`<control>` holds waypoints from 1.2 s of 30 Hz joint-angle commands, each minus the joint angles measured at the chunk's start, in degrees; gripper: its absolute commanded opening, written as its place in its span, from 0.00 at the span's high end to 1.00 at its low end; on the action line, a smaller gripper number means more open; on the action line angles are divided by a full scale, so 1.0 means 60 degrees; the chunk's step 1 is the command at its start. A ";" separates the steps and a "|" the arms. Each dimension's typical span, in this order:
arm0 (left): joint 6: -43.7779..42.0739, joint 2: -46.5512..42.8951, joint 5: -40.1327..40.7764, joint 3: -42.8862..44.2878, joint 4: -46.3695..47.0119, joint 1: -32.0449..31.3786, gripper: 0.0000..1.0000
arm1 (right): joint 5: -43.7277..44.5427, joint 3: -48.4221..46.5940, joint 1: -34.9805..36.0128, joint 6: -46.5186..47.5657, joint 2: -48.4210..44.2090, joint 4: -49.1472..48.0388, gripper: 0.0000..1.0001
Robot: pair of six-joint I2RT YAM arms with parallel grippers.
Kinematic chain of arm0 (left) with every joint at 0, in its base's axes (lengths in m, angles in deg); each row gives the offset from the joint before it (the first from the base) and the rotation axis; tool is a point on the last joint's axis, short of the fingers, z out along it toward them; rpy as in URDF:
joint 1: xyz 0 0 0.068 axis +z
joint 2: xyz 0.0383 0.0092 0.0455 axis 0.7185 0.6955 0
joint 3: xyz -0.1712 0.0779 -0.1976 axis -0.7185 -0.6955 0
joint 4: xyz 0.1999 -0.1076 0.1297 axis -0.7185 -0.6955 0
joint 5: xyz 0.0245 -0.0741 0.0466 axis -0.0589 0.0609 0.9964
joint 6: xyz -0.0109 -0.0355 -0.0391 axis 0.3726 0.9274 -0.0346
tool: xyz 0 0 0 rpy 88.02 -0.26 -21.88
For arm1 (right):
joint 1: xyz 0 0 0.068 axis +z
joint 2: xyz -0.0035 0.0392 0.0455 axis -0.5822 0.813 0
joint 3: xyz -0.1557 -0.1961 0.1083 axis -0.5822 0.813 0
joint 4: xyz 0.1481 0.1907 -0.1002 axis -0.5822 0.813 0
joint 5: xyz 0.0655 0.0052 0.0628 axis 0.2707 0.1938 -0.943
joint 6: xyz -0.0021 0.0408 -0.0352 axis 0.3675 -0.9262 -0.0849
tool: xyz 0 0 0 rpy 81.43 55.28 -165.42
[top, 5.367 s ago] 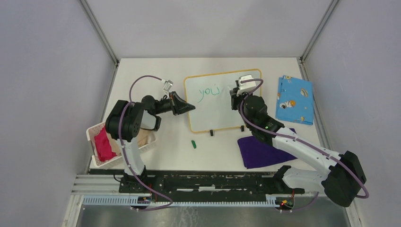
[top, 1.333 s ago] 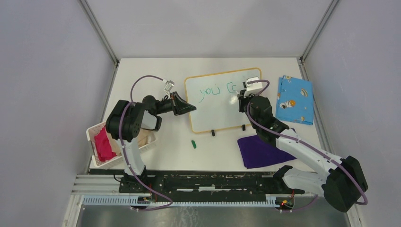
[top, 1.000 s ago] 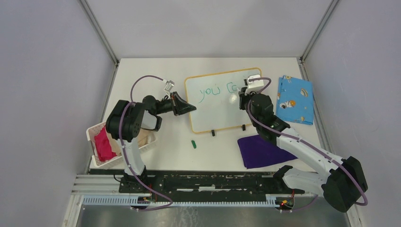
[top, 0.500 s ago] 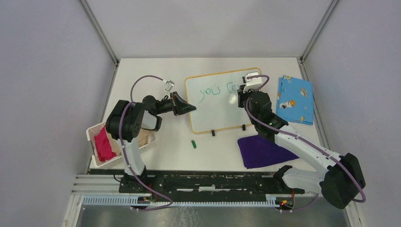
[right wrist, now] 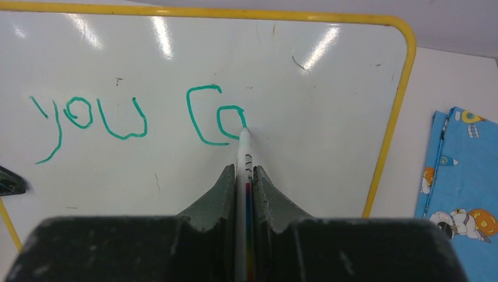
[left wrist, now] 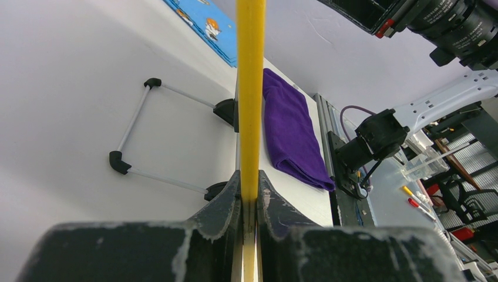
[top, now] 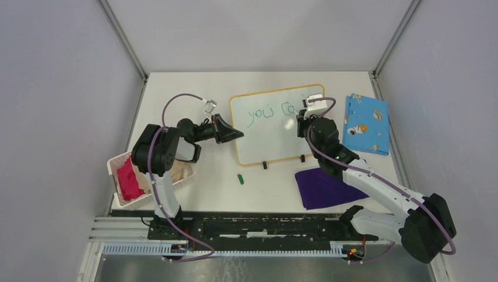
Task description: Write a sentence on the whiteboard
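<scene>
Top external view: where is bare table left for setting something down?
Bare: far-left corner of the table, left of the whiteboard; the near strip between the green cap and the purple cloth. Crowded: between whiteboard and blue patterned cloth, by the right arm.

The left arm (top: 157, 154) is bent at the elbow and stretched out to the right. The left gripper (top: 234, 133) is turned sideways, and its jaws are pressed shut on the yellow rim of the whiteboard (left wrist: 251, 70). The right arm (top: 367, 179) is reached forward and to the left. The right gripper (right wrist: 245, 171) is pointed down, and a marker (right wrist: 243, 147) is pinched tight between its jaws.
</scene>
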 commanded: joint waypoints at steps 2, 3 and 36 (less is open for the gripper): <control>0.0070 0.0097 -0.0327 0.0147 0.1046 -0.0128 0.98 | 0.0166 0.0277 -0.0069 -0.0043 -0.0313 -0.0101 1.00; 0.0077 0.0107 -0.0337 0.0144 0.1049 -0.0128 0.98 | 0.0208 0.0301 -0.0069 -0.0031 -0.0350 -0.0086 1.00; 0.0107 0.0208 -0.0350 0.0192 0.1048 -0.0158 0.98 | 0.0086 -0.0688 -0.0200 0.0077 0.0184 -0.0322 1.00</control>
